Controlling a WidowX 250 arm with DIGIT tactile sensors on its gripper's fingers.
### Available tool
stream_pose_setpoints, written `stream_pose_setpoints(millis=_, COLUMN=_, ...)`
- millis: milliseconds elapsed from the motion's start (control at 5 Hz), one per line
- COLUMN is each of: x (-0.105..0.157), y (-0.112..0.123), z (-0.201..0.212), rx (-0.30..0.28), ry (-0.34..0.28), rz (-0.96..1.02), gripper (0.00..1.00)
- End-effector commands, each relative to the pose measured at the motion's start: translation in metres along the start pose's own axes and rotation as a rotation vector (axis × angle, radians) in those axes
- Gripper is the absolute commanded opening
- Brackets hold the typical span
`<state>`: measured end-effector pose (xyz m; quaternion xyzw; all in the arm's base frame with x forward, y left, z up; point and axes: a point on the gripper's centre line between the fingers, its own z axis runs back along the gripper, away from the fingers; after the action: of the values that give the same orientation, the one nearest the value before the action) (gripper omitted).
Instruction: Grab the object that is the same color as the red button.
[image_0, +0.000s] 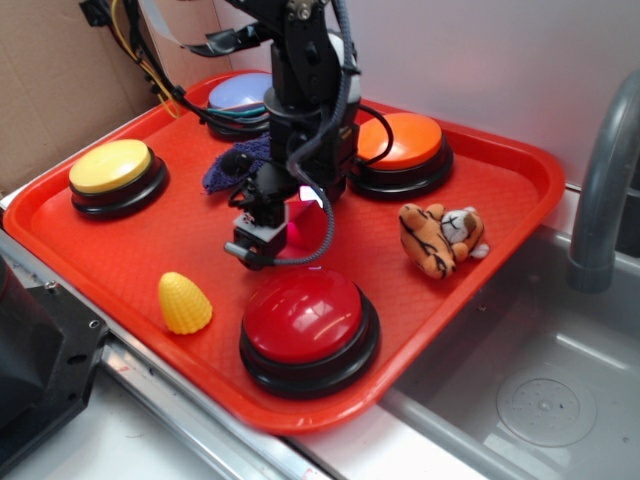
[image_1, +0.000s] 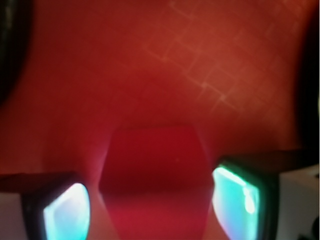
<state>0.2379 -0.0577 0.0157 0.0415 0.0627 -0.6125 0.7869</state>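
Note:
The object, a small matte red block (image_1: 154, 160), lies on the red tray between my two fingers. In the exterior view the block (image_0: 303, 222) shows as a red patch under the arm, near the tray's middle. My gripper (image_1: 152, 202) is lowered over it, open, with one pad (image_1: 67, 215) close on its left and the other (image_1: 234, 197) close on its right, and a thin gap shows on each side. The gripper (image_0: 285, 228) is just behind the red button (image_0: 303, 312), a big glossy dome on a black base at the tray's front.
The red tray (image_0: 130, 250) also holds a yellow corn toy (image_0: 184, 303), a tiger plush (image_0: 440, 238), an orange button (image_0: 400, 140), a yellow button (image_0: 112, 165), a pale blue button (image_0: 240, 92) and a purple cloth lump (image_0: 228, 168). A sink (image_0: 520, 400) and faucet (image_0: 600, 180) are at the right.

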Motion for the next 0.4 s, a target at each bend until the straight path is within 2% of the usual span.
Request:
stream_pose_setpoints(millis=0, x=0.0, y=-0.003, z=-0.004, rx=-0.007, ry=-0.067, rz=0.051, gripper=0.0)
stream_pose_setpoints(millis=200, x=-0.006, y=0.0, z=0.011, rx=0.014, ry=-0.076, rz=0.092, gripper=0.0)
